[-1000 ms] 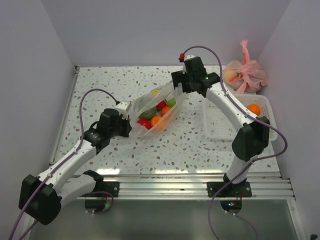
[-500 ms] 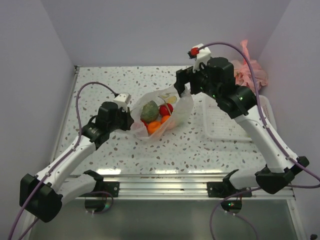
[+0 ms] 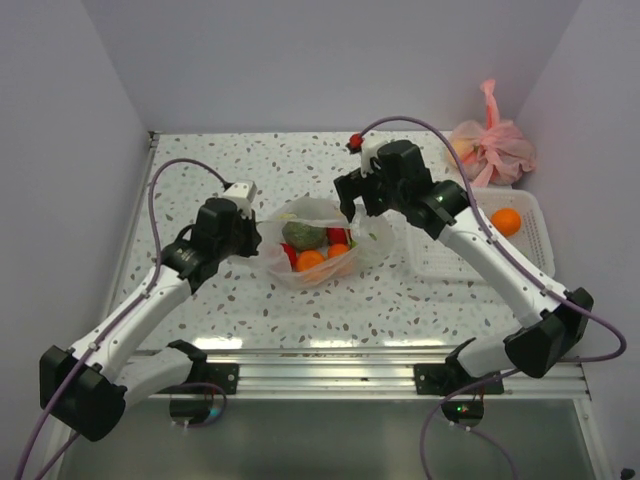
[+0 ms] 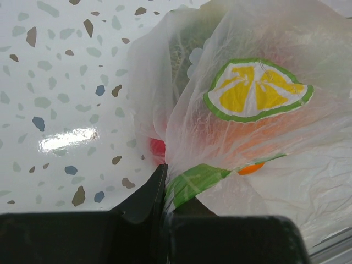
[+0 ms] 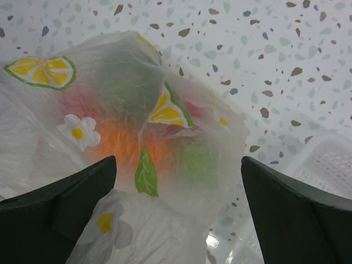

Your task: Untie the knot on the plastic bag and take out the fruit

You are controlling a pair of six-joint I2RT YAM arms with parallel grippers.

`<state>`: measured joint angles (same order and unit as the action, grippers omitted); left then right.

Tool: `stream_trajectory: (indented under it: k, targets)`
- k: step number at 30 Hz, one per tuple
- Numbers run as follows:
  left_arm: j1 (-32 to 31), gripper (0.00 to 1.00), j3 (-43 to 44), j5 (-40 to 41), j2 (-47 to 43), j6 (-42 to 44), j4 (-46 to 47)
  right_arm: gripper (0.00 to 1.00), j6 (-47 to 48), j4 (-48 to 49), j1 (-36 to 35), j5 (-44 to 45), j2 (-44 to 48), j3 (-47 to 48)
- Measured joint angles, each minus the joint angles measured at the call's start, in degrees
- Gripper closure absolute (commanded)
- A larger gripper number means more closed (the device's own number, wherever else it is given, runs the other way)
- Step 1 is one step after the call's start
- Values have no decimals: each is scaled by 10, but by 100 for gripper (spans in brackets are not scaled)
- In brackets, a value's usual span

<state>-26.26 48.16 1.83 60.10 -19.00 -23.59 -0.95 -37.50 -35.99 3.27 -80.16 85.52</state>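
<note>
plastic bag [image 3: 372, 238] sits mid-surface [image 3: 220, 170] between my two arms, its mouth gaping upward and the fruit [image 3: 310, 260] heaped inside: a dull green lumpy one [image 3: 300, 234] toward the far side, oranges and a red one nearer me. no knot shows in any view, so i judge the untying done and the emptying the step in hand. my left tool [image 3: 256, 241] is pressed together on the bag's left edge; its wrist view shows it nipping a fold of film with a green leaf print. my right tool [image 3: 352, 212] hangs over the far right rim, spread wide with nothing between its fingers; from its wrist camera the bag lies directly below, the fruit only blurred colours through the printed film. the bag's long axis runs left to right, from one tool to the other, and the opening faces up just left of the right tool and a little nearer me, but the left arm is the closer one to the fruit. i reckon the right one must come down through the mouth rather than onto the film, with the left pinch anchoring the bag. a white basket [image 3: 440, 260] with one orange [image 3: 508, 220] in it stands just right of the bag; a pink bag [image 3: 490, 150] lies in the far right corner, well apart
</note>
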Motion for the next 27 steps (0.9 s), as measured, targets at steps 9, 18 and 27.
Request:
stream_trajectory:
  k: [9, 18, 27]
  targets:
    - [0, 100, 29, 51, 16, -16, -36, 2, 21, -5, 0, -47, -42, -35]
    - [0, 100, 32, 73, 30, -21, -52, 6, 65, -12, -1, -126, -40, -81]
    - [2, 100, 32, 93, 45, -25, -53, 4, 73, 1, -12, -180, -33, -59]
